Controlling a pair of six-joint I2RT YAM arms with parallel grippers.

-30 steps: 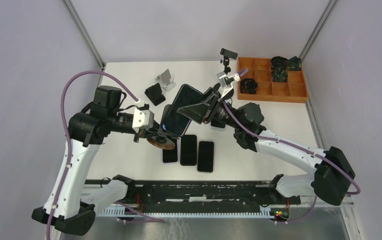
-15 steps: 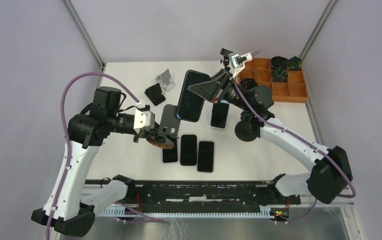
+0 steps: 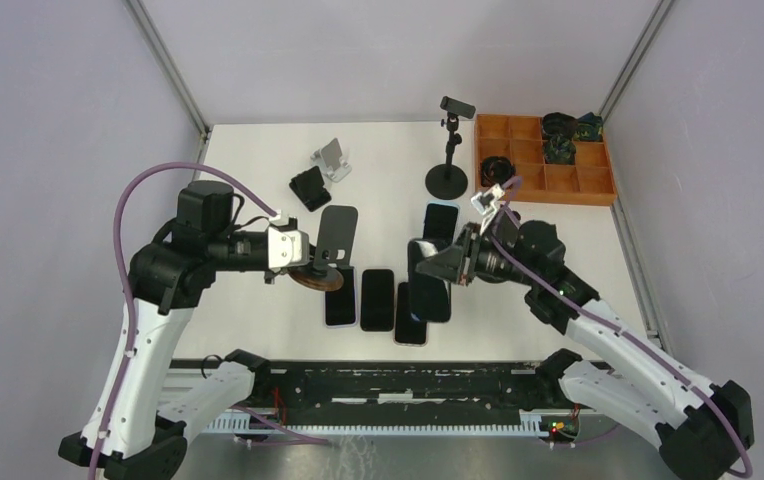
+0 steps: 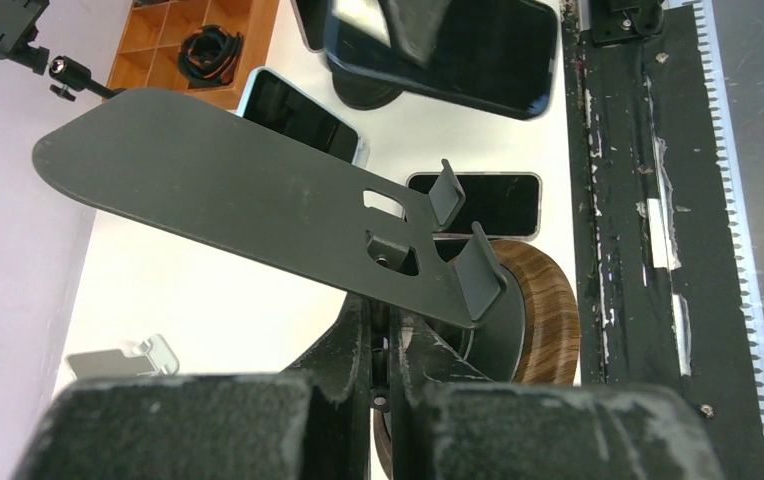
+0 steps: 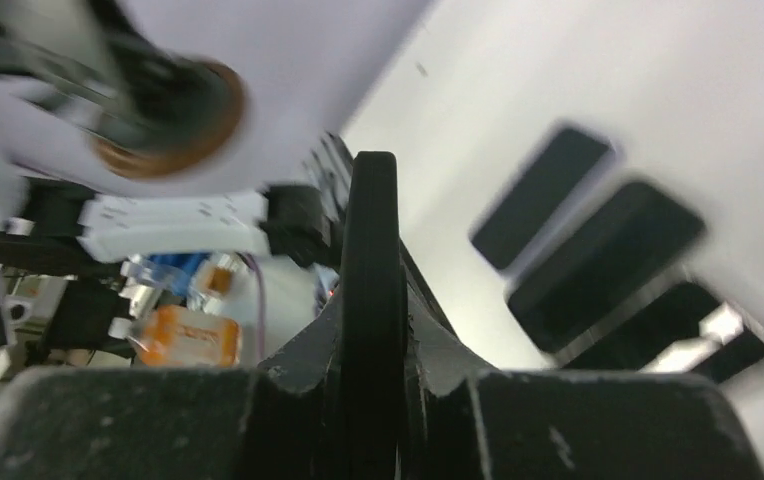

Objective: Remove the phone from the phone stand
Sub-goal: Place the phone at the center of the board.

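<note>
The phone stand [image 3: 336, 232], a black tilted plate on a round wooden base [image 4: 543, 320], has nothing on its plate [image 4: 238, 190]. My left gripper [image 3: 301, 264] is shut on the stand's post under the plate [image 4: 390, 335]. The dark phone [image 3: 428, 283] hangs to the right of the stand, over the row of phones on the table. My right gripper [image 3: 450, 268] is shut on it. In the right wrist view the phone [image 5: 373, 240] shows edge-on between the fingers of that gripper [image 5: 373, 330]. The left wrist view shows the same phone [image 4: 458, 50] at the top.
Several phones [image 3: 377, 298] lie flat in a row near the front, and another [image 3: 440, 220] lies further back. A tall black tripod holder [image 3: 448, 172], a silver stand [image 3: 331, 158] and a small black stand [image 3: 308, 187] are at the back. An orange compartment tray [image 3: 578, 191] is at the back right.
My right gripper lifted the phone off the stand, swung it back, then brought it forward and down over the phone row. The left gripper kept hold of the stand.
</note>
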